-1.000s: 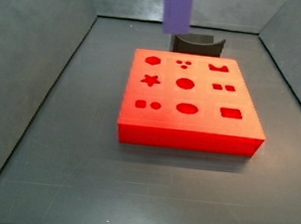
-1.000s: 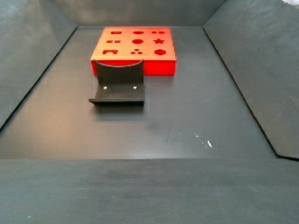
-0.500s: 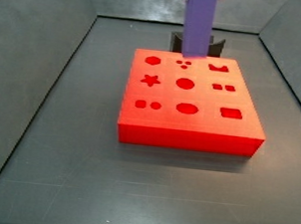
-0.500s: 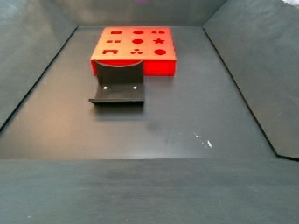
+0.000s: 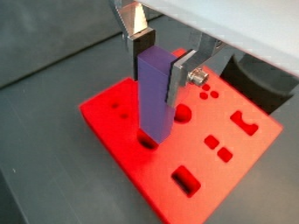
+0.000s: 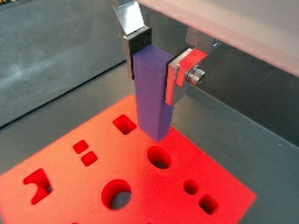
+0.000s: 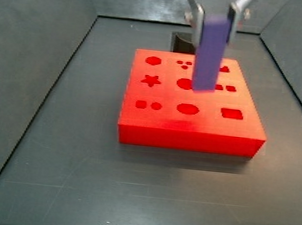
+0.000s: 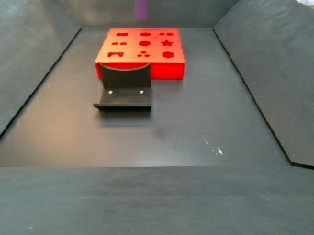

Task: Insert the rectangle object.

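The bin floor (image 8: 172,138) is dark grey and enclosed by sloped grey walls. One red box (image 7: 192,105) rests flat on it; its top face carries an array of shaped holes in three rows, among them a star, circles, a hexagon, an oval, small paired dots and paired squares, and one rectangular opening (image 7: 231,114) near a corner. No hole visibly contains a piece. One fixture (image 8: 124,93), a dark L-shaped bracket on a base plate, stands on the floor beside one end of the box, close to it. One rectangle object (image 7: 213,52), a slim purple-blue bar, is held upright above the top face of the box in a side view; in both wrist views its lower end (image 6: 156,131) hangs over the hole array, and whether it touches the surface cannot be determined. The gripper (image 5: 160,52) is positioned above the box with its two silver fingers (image 6: 184,72) closed against opposite long faces of the bar, gripping its upper portion; the bar extends downward from between them. In a side view only a sliver of purple (image 8: 142,11) appears at the top edge.
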